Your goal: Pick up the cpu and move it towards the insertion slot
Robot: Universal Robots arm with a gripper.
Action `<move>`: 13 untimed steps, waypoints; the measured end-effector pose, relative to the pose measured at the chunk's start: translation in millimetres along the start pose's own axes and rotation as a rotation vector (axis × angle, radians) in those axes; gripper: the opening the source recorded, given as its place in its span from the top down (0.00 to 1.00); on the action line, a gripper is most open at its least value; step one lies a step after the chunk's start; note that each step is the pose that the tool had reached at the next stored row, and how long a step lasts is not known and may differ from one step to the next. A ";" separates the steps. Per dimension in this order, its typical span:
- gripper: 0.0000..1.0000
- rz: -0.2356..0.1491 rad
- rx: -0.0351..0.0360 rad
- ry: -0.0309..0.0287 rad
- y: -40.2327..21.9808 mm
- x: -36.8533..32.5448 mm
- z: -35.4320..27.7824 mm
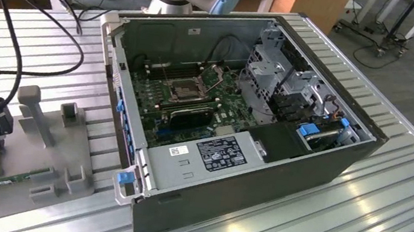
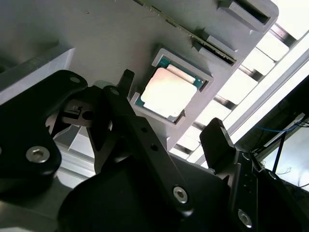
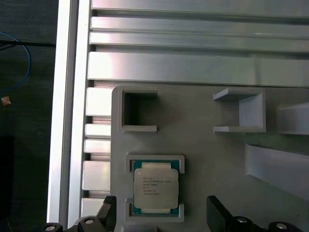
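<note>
Fingers (image 3: 107,209) of the gripper (image 3: 161,207) are spread wide in the first wrist view, with nothing gripped; one is placed on either side of the cpu (image 3: 155,187), and no contact can be made out. The cpu is seated flat in a square recess of the grey fixture plate (image 3: 193,145), well apart from the insertion slot (image 1: 181,90), which is set on the motherboard (image 1: 227,117) inside the opened computer case (image 1: 260,202).
</note>
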State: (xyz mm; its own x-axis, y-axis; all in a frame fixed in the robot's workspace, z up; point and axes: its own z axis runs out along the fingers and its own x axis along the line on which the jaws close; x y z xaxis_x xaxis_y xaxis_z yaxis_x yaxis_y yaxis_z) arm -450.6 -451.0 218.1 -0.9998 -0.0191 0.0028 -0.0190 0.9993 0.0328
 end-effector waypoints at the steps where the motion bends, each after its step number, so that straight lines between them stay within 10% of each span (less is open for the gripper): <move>1: 0.18 0.000 -0.0001 -0.0001 -0.1 0.0 2.1; 13: 0.18 0.000 0.0000 0.0000 -0.2 0.0 5.4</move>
State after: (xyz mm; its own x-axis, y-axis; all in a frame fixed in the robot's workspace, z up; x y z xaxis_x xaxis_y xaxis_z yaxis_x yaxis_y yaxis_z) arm -450.6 -451.1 212.7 -0.9998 -0.0191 0.0028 -0.0190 0.9993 0.0329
